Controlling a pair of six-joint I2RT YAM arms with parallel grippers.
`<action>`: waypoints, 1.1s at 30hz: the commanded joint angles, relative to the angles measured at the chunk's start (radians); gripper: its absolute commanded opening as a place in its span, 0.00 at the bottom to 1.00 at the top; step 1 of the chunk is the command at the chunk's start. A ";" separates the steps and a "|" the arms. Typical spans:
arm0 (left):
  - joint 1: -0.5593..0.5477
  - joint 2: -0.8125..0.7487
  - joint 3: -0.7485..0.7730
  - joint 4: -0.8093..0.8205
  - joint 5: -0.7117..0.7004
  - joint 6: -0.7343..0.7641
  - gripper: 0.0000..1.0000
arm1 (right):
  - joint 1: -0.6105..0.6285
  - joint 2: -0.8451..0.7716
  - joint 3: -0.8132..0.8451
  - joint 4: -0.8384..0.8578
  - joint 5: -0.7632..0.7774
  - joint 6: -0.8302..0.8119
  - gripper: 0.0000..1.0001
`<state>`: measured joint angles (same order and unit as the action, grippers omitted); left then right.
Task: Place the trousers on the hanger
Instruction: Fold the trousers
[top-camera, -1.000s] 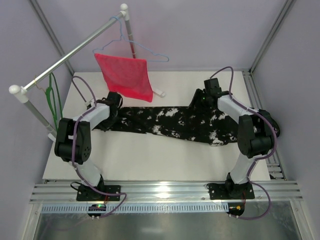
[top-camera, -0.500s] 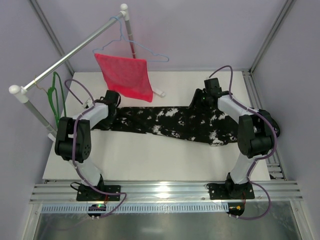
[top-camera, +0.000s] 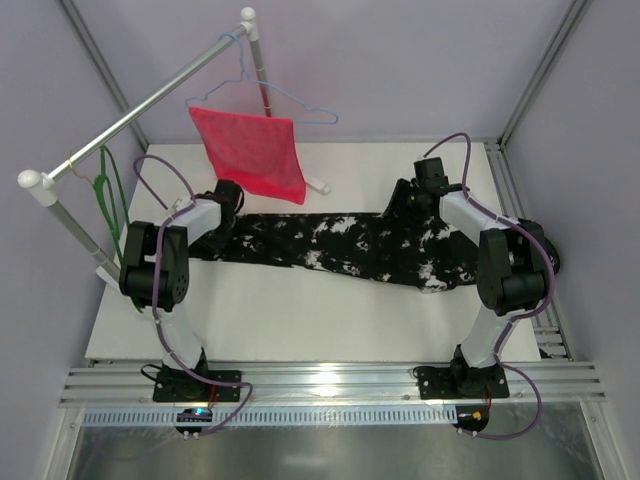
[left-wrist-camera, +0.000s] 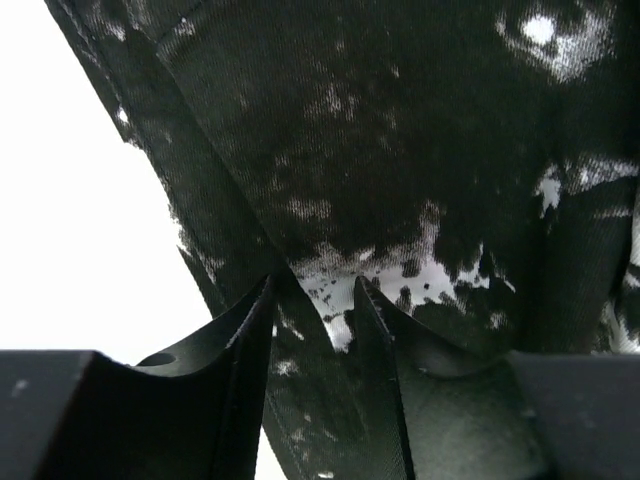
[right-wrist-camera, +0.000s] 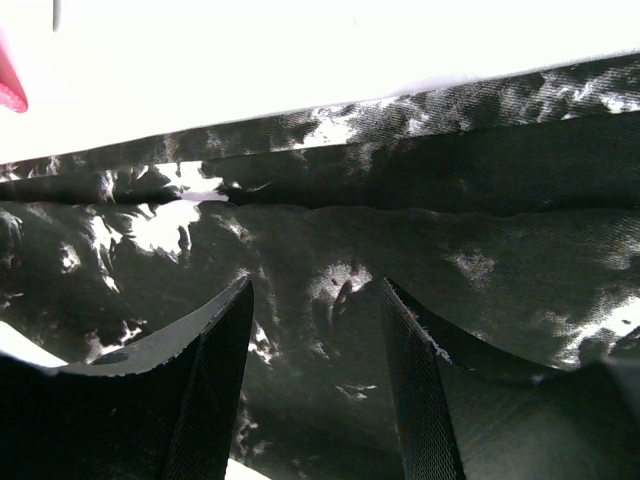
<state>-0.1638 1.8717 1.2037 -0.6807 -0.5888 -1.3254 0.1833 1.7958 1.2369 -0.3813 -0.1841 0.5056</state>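
The black trousers (top-camera: 340, 248) with white splotches lie flat across the white table. My left gripper (top-camera: 222, 208) is down on their left end. In the left wrist view its jaws (left-wrist-camera: 312, 285) stand a little apart with a strip of the trousers (left-wrist-camera: 400, 150) between them. My right gripper (top-camera: 405, 200) is over the far edge of their right part. It is open (right-wrist-camera: 315, 290) just above the trousers (right-wrist-camera: 400, 200), holding nothing. The green hanger (top-camera: 108, 195) hangs from the rail at the left, apart from both grippers.
A metal rail (top-camera: 140, 105) on white posts runs from the left to the back. A pale blue wire hanger (top-camera: 262, 92) with a red mesh cloth (top-camera: 252, 150) hangs from it near the left gripper. Frame posts stand at the sides.
My left arm has swung its elbow up and to the right, with the gripper staying on the trousers' left end. My right gripper has shifted slightly right. The trousers have not moved.
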 joint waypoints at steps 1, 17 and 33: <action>0.007 0.015 0.031 -0.037 -0.069 -0.029 0.38 | -0.002 -0.019 -0.004 0.039 -0.011 -0.013 0.56; 0.007 0.044 0.122 -0.163 -0.126 -0.043 0.01 | -0.010 -0.012 -0.007 0.045 -0.015 -0.013 0.56; 0.007 0.052 0.143 -0.353 -0.227 -0.093 0.00 | -0.013 0.001 -0.010 0.048 -0.022 -0.009 0.56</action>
<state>-0.1635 1.9202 1.3663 -1.0031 -0.7448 -1.3853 0.1761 1.7962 1.2266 -0.3630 -0.1963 0.5056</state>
